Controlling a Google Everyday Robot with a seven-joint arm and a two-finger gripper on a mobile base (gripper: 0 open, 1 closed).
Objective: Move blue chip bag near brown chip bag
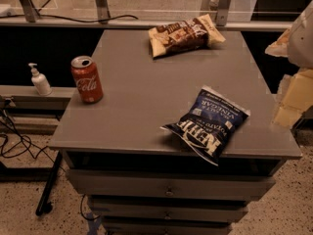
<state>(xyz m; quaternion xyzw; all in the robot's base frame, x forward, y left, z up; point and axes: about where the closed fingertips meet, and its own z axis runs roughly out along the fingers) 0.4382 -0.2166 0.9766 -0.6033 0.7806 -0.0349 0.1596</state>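
The blue chip bag (209,123) lies flat near the front right edge of the grey cabinet top (132,97), its white lettering upside down and one corner hanging over the front edge. The brown chip bag (185,34) lies at the back of the top, right of centre, cream at its ends and dark brown in the middle. My gripper (292,98) shows as pale cream blocks at the right edge of the view, beside the cabinet's right side, to the right of the blue bag and apart from it.
A red Coca-Cola can (87,79) stands upright at the left edge of the top. A white pump bottle (39,80) stands on a lower ledge to the left. Drawers sit below the top. Cables lie on the floor at left.
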